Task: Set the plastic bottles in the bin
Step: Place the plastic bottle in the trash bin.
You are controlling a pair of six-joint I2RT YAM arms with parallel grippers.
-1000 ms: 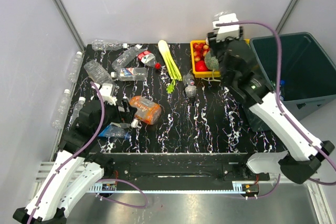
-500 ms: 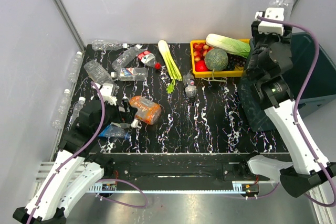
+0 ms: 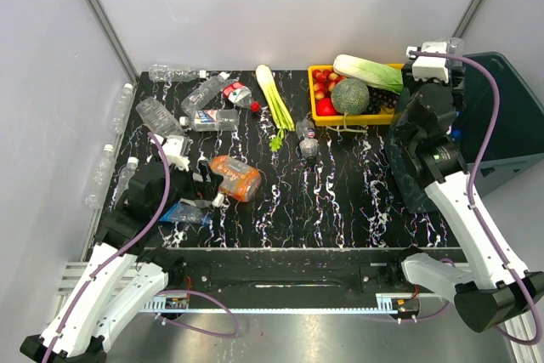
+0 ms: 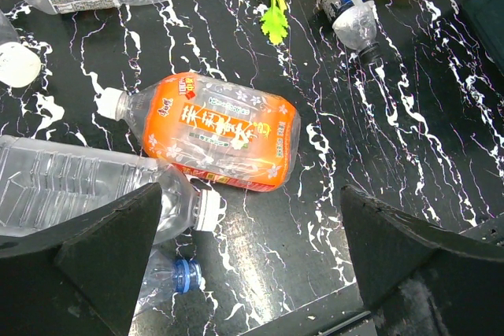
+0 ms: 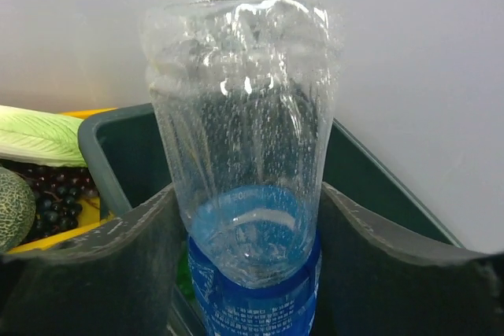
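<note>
The right tool (image 5: 246, 194) is letting go of a clear blue-labelled bottle (image 5: 244, 100) over the rim of the bin (image 5: 114, 143), beside the yellow tray (image 3: 316, 112). The left tool (image 4: 248, 202) has its fingers wide apart and hangs low above the orange bottle (image 4: 220, 131), which lies on the worktop (image 4: 378, 116) among other bottles.

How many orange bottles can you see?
1. The squashed orange plastic bottle lies on the black marbled table, ahead of the left gripper. Others could hide inside the dark bin.
</note>
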